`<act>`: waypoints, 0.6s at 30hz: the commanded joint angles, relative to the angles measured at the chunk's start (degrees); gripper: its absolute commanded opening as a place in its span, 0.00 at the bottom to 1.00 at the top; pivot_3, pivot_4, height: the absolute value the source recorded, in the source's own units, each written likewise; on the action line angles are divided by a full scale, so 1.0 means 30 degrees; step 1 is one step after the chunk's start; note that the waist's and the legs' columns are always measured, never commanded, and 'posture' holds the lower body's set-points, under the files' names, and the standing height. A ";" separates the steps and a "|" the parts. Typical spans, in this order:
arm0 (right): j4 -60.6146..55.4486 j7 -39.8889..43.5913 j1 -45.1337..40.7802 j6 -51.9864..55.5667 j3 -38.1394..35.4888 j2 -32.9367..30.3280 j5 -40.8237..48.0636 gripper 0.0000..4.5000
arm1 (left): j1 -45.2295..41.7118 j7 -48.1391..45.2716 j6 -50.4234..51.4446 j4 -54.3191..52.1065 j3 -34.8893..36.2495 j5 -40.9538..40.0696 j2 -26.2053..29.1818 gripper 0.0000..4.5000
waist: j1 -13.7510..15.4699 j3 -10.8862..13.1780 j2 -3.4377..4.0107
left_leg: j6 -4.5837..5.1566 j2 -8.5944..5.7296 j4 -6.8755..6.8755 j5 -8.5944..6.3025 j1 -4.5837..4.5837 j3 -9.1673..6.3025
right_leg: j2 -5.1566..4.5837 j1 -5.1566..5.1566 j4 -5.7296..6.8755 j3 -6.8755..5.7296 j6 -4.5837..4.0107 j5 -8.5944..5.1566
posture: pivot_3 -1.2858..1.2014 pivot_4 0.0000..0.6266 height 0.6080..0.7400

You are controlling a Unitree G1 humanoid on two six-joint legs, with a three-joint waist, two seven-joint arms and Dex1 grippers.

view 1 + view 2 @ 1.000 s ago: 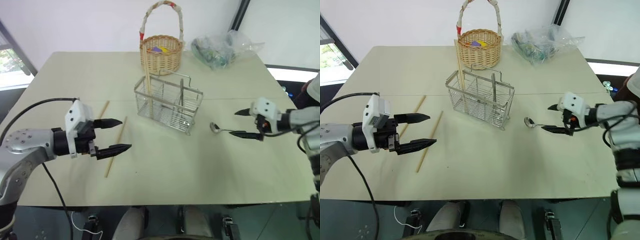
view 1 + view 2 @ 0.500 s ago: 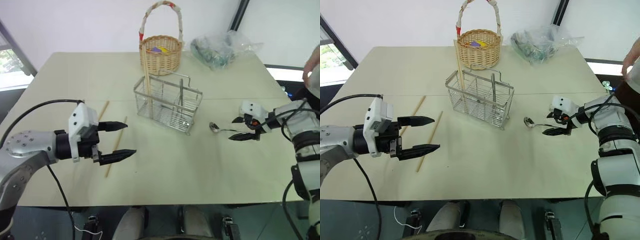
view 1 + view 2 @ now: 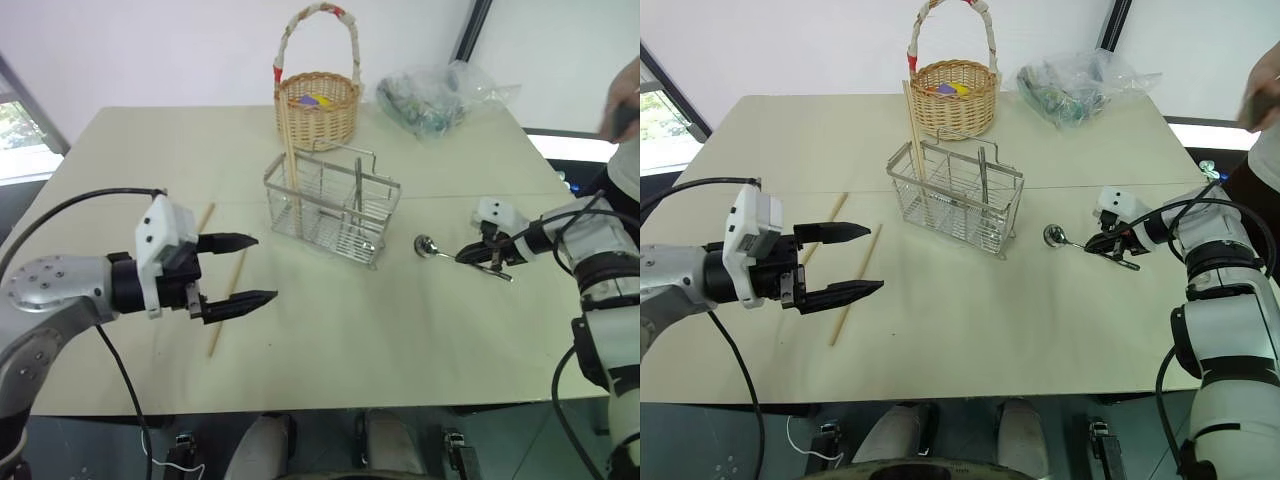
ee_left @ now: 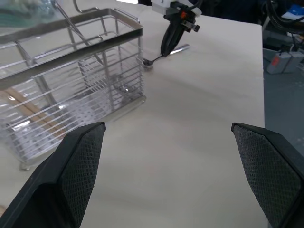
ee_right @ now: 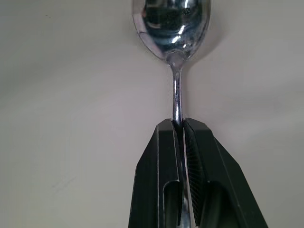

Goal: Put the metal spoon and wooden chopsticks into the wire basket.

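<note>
The metal spoon (image 3: 427, 245) lies on the table to the right of the wire basket (image 3: 330, 205). My right gripper (image 3: 464, 257) is shut on its thin handle (image 5: 176, 97), just behind the bowl (image 5: 171, 19). Two of the wooden chopsticks (image 3: 291, 160) stand leaning in the basket's left compartment. Two more lie on the table to the basket's left, one (image 3: 204, 222) farther back and one (image 3: 221, 325) nearer. My left gripper (image 3: 263, 268) hovers open over the nearer one, holding nothing, and its wrist view looks across at the basket (image 4: 71, 80).
A round wicker basket (image 3: 318, 108) with a tall handle stands behind the wire basket. A clear plastic bag (image 3: 432, 98) lies at the back right. A person's hand (image 3: 625, 100) shows at the right edge. Bare tabletop (image 3: 380, 330) lies in front.
My right gripper has come down around the spoon's handle and shut on it. The left gripper has stayed open and about where it was.
</note>
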 commanded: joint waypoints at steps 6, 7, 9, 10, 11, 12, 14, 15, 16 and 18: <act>-0.0785 -0.0047 0.0070 -0.1001 -0.0738 -0.0452 0.0394 0.02 | -0.0964 -0.0050 -0.0435 0.0566 0.0086 0.0146 0.0070 1.00 | -0.0024 0.0000 0.0000 | -0.0004 0.0001 -0.0011 0.0002 0.0003 0.0001 | 0.0001 -0.0007 0.0003 0.0003 0.0012 0.0007 | 0.52 0.24 0.50; -0.1135 0.0260 0.0283 -0.1499 -0.0965 -0.0546 0.0723 0.02 | -0.1112 -0.0035 -0.0445 0.0664 0.0077 0.0153 0.0066 1.00 | -0.0026 0.0000 0.0000 | -0.0005 0.0000 -0.0009 0.0002 0.0002 0.0001 | 0.0001 -0.0006 0.0003 0.0002 0.0013 0.0007 | 0.52 0.24 0.50; -0.2458 0.1559 0.0877 -0.1816 -0.1720 -0.0869 0.1807 0.02 | -0.1502 0.0121 -0.0394 0.0901 0.0179 0.0042 0.0005 1.00 | 0.0008 0.0001 0.0002 | -0.0005 0.0001 -0.0004 0.0003 0.0001 0.0004 | 0.0000 -0.0002 0.0005 0.0003 0.0016 0.0009 | 0.52 0.24 0.50; -0.3566 0.2438 0.1402 -0.1701 -0.2194 -0.1128 0.2595 0.02 | -0.1690 0.0185 -0.0365 0.1041 0.0272 -0.0010 -0.0006 1.00 | 0.0027 0.0002 0.0003 | -0.0005 0.0001 -0.0002 0.0003 0.0003 0.0003 | 0.0001 -0.0002 0.0007 0.0003 0.0017 0.0009 | 0.52 0.24 0.50; -0.4802 0.3223 0.2028 -0.1513 -0.2609 -0.1408 0.3316 0.02 | -0.1858 0.0223 -0.0343 0.1167 0.0336 -0.0037 -0.0008 1.00 | 0.0043 0.0004 0.0007 | -0.0005 0.0001 -0.0002 0.0003 0.0001 0.0002 | 0.0000 -0.0001 0.0009 0.0003 0.0019 0.0010 | 0.52 0.24 0.50; -0.5764 0.3680 0.2537 -0.1304 -0.2879 -0.1611 0.3802 0.02 | -0.1960 0.0233 -0.0326 0.1243 0.0369 -0.0044 -0.0007 1.00 | 0.0056 0.0007 0.0013 | -0.0005 0.0001 -0.0003 0.0004 0.0002 0.0002 | -0.0001 0.0000 0.0009 0.0002 0.0022 0.0012 | 0.52 0.24 0.50; -0.9638 0.4093 0.4822 -0.0305 -0.3035 -0.2883 0.6068 0.02 | -0.2306 0.0243 -0.0384 0.1576 0.0483 0.0054 0.0049 1.00 | 0.0089 0.0004 0.0006 | -0.0005 0.0000 -0.0004 0.0003 0.0001 -0.0005 | -0.0001 0.0007 0.0004 0.0000 0.0025 0.0014 | 0.52 0.24 0.50; -1.1915 0.4131 0.6196 0.0342 -0.3319 -0.3588 0.7222 0.02 | -0.2509 0.0217 -0.0467 0.1796 0.0520 0.0183 0.0107 1.00 | 0.0150 0.0005 0.0008 | -0.0005 0.0000 -0.0006 0.0002 0.0003 -0.0009 | -0.0002 0.0008 0.0003 0.0000 0.0027 0.0014 | 0.52 0.24 0.50; -1.4075 0.4149 0.7418 0.1067 -0.3753 -0.4148 0.8217 0.02 | -0.2700 0.0170 -0.0559 0.1998 0.0536 0.0311 0.0159 1.00 | 0.0212 0.0005 0.0009 | -0.0005 -0.0002 -0.0008 0.0001 -0.0002 -0.0027 | -0.0003 0.0011 0.0001 -0.0003 0.0027 0.0014 | 0.52 0.24 0.50; -1.7005 0.4135 0.8918 0.2512 -0.4780 -0.4627 0.9440 0.02 | -0.3025 0.0041 -0.0685 0.2399 0.0506 0.0479 0.0211 1.00 | 0.0155 0.0006 0.0011 | -0.0008 -0.0002 -0.0015 -0.0006 0.0005 -0.0030 | -0.0010 0.0014 0.0009 -0.0007 0.0027 0.0014 | 0.52 0.24 0.50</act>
